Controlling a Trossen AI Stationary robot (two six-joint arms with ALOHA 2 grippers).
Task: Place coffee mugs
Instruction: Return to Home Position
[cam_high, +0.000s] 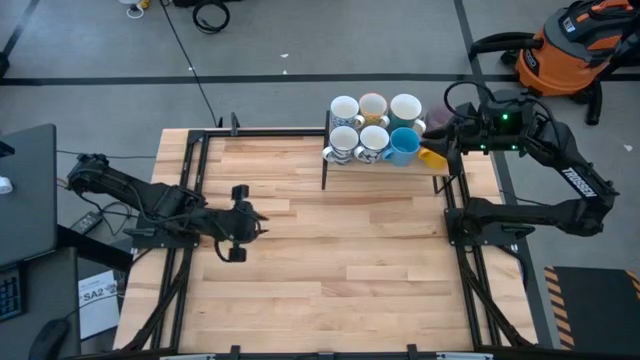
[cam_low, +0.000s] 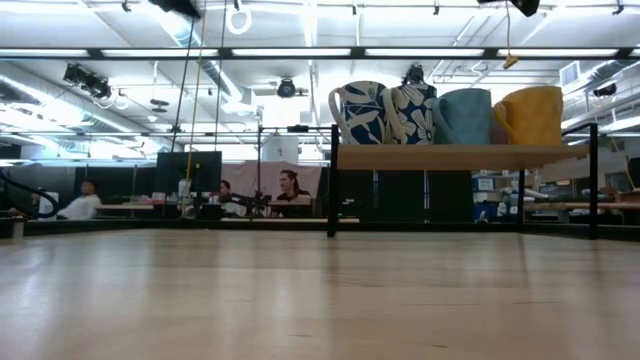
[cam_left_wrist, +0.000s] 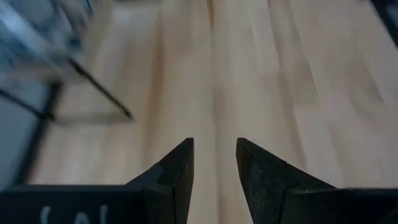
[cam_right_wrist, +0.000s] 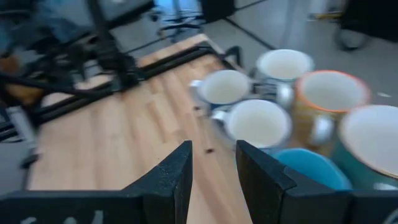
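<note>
Mugs crowd the shelf at the table's far edge, toward its right corner, touching one another in two rows. The right gripper hangs just beside the shelf's right end, fingers a little apart and gripping nothing, with the yellow mug nearest it. The risk lies in its retreat: a low or sideways swing could clip that mug and, packed as they are, shove its neighbours toward the shelf's edge. How much clearance it has is hard to judge from above. The left gripper, fingers likewise slightly parted and empty, is moving over the table's left side.
</note>
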